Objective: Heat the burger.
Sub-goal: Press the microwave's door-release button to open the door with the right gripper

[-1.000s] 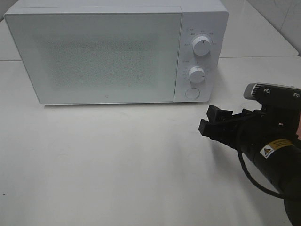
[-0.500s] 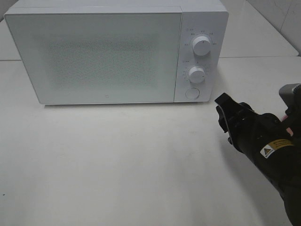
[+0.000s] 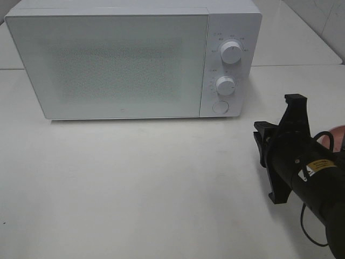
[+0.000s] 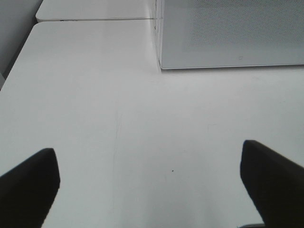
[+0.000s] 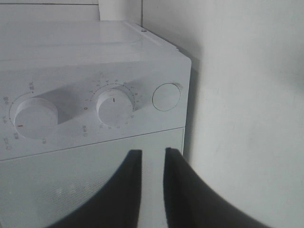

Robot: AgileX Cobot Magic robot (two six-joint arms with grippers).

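The burger is out of view in every frame. The white microwave (image 3: 108, 65) stands at the back of the table with its door closed. My right gripper (image 3: 260, 137) hovers to the right of it, a little in front of the control panel, pointing at that panel. In the right wrist view its fingers (image 5: 135, 166) are almost together, with only a thin slit and nothing between them (image 5: 152, 164). The round door button (image 5: 166, 97) lies just beyond the tips. My left gripper (image 4: 152, 190) is open wide over bare table, left of the microwave (image 4: 228, 33).
Two white knobs (image 3: 231, 52) (image 3: 225, 85) sit above the round button (image 3: 219, 107) on the panel. A sliver of something pink (image 3: 337, 135) shows behind the right arm at the frame's edge. White tabletop (image 3: 135, 183) stretches in front of the microwave.
The right gripper has rolled about its axis and shifted slightly right. The left gripper and the microwave have not moved.
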